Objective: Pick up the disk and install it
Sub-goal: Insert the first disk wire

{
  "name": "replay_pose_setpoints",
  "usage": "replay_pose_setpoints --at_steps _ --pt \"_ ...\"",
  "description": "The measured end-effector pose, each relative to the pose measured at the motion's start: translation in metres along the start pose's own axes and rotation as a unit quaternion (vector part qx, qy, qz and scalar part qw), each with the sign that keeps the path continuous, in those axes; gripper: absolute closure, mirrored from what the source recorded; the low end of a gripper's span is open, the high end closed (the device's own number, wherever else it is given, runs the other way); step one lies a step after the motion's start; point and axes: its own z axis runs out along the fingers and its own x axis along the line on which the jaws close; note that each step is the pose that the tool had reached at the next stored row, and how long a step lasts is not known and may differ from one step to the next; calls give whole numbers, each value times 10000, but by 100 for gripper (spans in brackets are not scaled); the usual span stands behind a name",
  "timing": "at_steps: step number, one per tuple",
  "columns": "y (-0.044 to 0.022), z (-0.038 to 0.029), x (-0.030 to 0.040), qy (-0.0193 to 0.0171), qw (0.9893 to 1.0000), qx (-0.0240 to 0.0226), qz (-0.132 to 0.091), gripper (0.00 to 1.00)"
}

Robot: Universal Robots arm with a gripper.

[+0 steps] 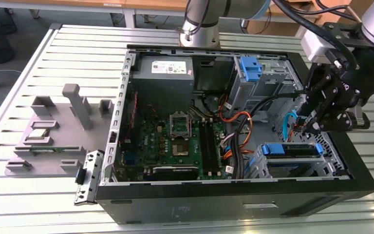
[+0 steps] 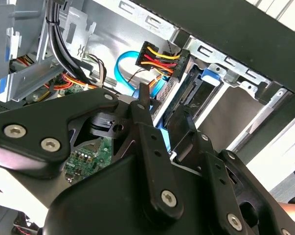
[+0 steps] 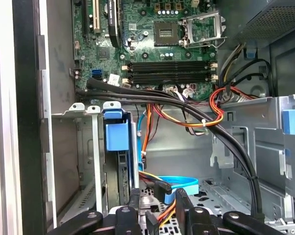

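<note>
A slatted metal table (image 1: 57, 44) carries an open black computer case (image 1: 239, 207), laid on its side toward the exterior view's right. A grey fixture block (image 1: 50, 136) is set near the opposite edge. Inside the case, a green motherboard (image 1: 174, 141) is mounted on the floor. A grey power supply (image 1: 164, 78) is fitted in the rear corner and bears a white label (image 1: 169, 68) whose print cannot be read. A grey drive cage (image 1: 333, 168) is located in the case's front corner, at the exterior view's right. The disk (image 1: 291, 149) is seated in this cage, standing on edge. Its blue handle end (image 3: 117, 136) is turned toward the open side of the case, and the handle runs parallel to the case's long side. The body extends down into the cage, and its label is not exposed. A second blue bracket (image 1: 251, 68) is fixed on the cage further back. The gripper (image 1: 310, 127) is held over the gap beside the disk's cage, in the first wrist view (image 3: 158, 193) just above a blue data cable (image 3: 179, 185) and a black connector (image 3: 157, 188). Its fingers (image 2: 143, 98) are spread apart and released, nothing being clamped, and the disk is not touched by them.
</note>
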Motion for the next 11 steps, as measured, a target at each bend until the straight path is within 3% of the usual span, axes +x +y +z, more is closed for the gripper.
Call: replay_pose_setpoints --at_steps 6,11 --pt "52 31 3 2 10000 0 0 58" --pt "56 33 3 2 10000 0 0 58"
